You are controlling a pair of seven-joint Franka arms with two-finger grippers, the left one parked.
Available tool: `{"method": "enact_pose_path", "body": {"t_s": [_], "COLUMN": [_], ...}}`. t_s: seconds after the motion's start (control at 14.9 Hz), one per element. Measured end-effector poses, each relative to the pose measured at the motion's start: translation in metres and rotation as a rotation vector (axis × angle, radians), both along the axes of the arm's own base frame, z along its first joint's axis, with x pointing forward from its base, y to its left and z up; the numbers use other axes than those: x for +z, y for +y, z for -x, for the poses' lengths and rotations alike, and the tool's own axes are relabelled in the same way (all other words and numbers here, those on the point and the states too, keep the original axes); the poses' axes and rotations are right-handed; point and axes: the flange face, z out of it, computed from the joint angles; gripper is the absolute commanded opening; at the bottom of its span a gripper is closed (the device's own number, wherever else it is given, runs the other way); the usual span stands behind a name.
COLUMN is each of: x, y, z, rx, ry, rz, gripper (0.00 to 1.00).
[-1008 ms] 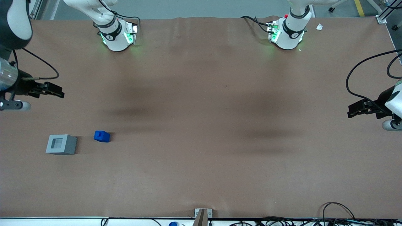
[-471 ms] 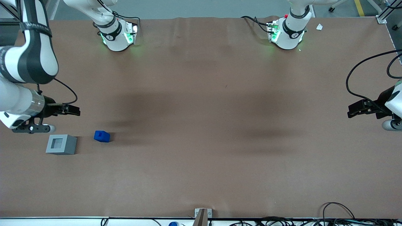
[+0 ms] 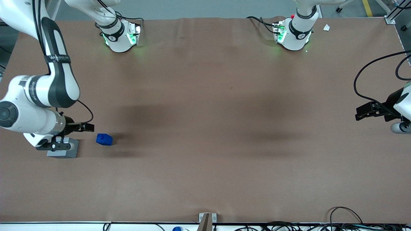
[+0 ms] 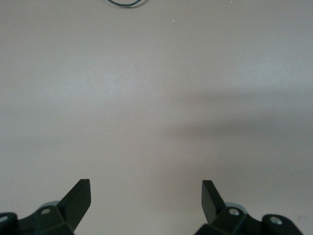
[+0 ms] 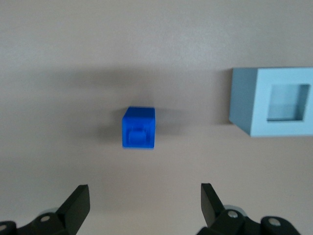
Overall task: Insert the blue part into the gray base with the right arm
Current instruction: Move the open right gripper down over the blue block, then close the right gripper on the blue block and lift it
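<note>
Two task pieces lie apart on the brown table: the small bright blue plastic block beside the light gray square plastic base. My black two-finger gripper hovers open, holding nothing, near the block. I judge centring before descent essential. The base's recess holds nothing.
</note>
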Motion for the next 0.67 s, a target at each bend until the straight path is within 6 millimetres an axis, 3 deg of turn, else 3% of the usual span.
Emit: {"method": "enact_pose_path", "body": {"t_s": [0.34, 0.67], "x": [-0.062, -0.089], "y": [-0.003, -0.001], "z": [-0.005, -0.006], "rx": [-0.025, -0.043], "ry": [0.034, 0.050], "rz": [-0.016, -0.036], "gripper": [1.00, 0.98]}}
